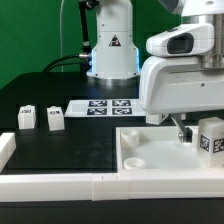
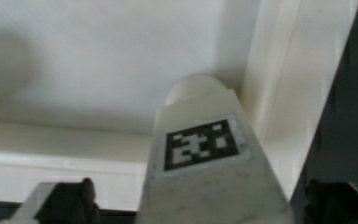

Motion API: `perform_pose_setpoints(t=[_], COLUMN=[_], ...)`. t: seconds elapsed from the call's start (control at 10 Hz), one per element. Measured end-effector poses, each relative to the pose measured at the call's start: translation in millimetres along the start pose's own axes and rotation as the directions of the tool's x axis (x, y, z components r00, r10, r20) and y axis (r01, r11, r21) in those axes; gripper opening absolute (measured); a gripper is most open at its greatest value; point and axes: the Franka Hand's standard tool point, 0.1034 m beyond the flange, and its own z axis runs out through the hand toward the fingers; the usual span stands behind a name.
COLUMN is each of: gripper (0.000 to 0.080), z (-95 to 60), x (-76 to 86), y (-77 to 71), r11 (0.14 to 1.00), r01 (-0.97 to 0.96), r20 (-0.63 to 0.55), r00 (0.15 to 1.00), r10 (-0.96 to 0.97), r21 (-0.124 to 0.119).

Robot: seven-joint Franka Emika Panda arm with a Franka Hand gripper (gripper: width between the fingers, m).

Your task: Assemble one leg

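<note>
The two-finger gripper (image 1: 186, 128) is closing around a small white plastic tagged leg (image 2: 208, 150) on the large white square tray-like tabletop (image 1: 150, 150) near the table's front edge. It seems set in its corner socket, so turning it tight remains; spare legs (image 1: 40, 118) wait aside.

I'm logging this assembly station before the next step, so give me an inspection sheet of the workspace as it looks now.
Surface: black table, white border bars along its near edge.
Job's things: one leg between the gripper's fingers, set in the white tray-like piece; two loose legs stand at the exterior view's left.
Clutter: nothing seen.
Grippers: closing around the leg; fingers show beside it in the wrist view.
Cables: a dark cable hangs by the arm's base.
Surroundings: marker board flat on the table, green backdrop.
</note>
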Motion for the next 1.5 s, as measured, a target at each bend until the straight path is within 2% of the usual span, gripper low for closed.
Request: perform_pose_setpoints(t=[0.1,0.2,0.3,0.4,0.5,0.7,0.8,1.0,1.3,1.4,1.5], gripper=[0.0433,0.0433,0.029,0.029,0.029,0.029,0.029,0.029,0.029,0.029,0.029], z=[0.1,0.2,0.3,0.3,0.5,0.8,0.9,1.2,0.9,0.9,0.9], x=[-0.1,-0.1,-0.2,-0.2,0.3,0.2,0.0,-1.0,-2.9,-3.1,-3.1], y=[0.0,-0.2,-0.1,0.0,0.4,-0.6,-0.7,-1.6,-3.1,-2.7,-3.1], r11=[1.0,1.0,0.999,0.999,0.993,0.907,0.86,0.628,0.35,0.295,0.307], r01=[0.0,-0.014,-0.039,-0.039,-0.12,-0.422,-0.51,-0.778,-0.937,-0.956,-0.952], r20=[0.0,0.0,0.0,0.0,-0.008,-0.016,-0.018,-0.023,-0.03,-0.026,-0.026], r00=[1.0,1.0,0.999,0.999,0.993,0.907,0.86,0.628,0.35,0.294,0.307], r10=[0.0,0.014,0.039,0.039,0.12,0.422,0.51,0.778,0.936,0.955,0.951], r21=[0.0,0.001,0.001,0.001,0.005,0.006,0.003,0.0,-0.001,0.001,0.0])
